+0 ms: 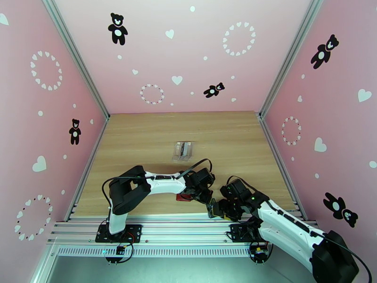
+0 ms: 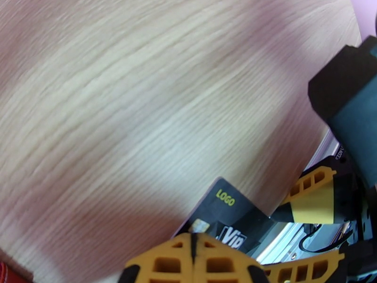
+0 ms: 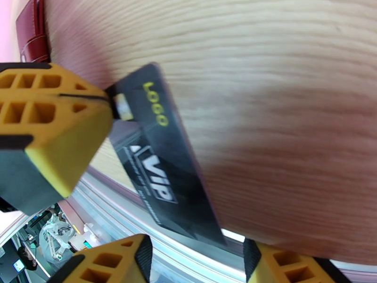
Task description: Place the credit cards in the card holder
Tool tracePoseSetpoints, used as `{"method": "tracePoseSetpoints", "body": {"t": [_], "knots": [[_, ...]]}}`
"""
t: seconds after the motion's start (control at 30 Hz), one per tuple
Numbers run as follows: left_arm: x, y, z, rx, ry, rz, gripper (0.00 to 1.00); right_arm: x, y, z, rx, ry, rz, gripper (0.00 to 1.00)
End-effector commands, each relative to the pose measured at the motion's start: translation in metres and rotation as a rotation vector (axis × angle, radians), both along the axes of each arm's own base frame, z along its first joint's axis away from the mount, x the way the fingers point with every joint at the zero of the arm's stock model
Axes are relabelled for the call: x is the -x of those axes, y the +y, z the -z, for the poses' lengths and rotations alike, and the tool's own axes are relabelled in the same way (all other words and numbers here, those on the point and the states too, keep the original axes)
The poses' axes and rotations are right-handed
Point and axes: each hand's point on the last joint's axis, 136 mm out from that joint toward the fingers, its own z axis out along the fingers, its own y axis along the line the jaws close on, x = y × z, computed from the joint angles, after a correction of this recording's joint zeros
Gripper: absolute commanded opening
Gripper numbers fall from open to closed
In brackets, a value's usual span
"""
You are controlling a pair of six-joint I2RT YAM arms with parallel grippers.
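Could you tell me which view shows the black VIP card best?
The right wrist view: the black VIP card sits nearly whole, print legible, corner pinched by the left gripper. The left wrist view gives part; the top view renders it tiny.

Matt pale wood-grain table (image 3: pixel 282 114), glossy black plastic card (image 3: pixel 160 161), shiny dark-red wallet (image 3: pixel 30 29) (leather-like), ribbed metal rail (image 1: pixel 188 228)
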Motion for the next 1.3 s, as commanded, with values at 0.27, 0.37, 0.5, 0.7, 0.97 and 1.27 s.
{"method": "tracePoseSetpoints", "body": {"t": [0.27,0.37,0.5,0.7,0.97,1.27], "knots": [[0.006,0.012,0.025,-0.053,0.031,-0.01,0.0,-0.002,0.007,0.001,-0.04,-0.003,0.008,0.51],[0.007,0.012,0.027,-0.051,0.035,-0.014,0.0,-0.004,0.011,-0.003,-0.075,-0.01,0.018,0.5],[0.008,0.012,0.028,-0.045,0.04,-0.017,0.0,-0.008,0.016,-0.013,-0.114,-0.034,0.03,0.49],[0.007,0.011,0.026,-0.035,0.038,-0.023,0.0,-0.01,0.018,-0.022,-0.135,-0.055,0.039,0.46],[0.01,0.012,0.029,-0.021,0.051,-0.035,0.0,-0.02,0.024,-0.026,-0.169,-0.084,0.073,0.4],[0.01,0.011,0.032,-0.014,0.059,-0.046,0.0,-0.028,0.026,-0.023,-0.183,-0.092,0.12,0.35]]}}
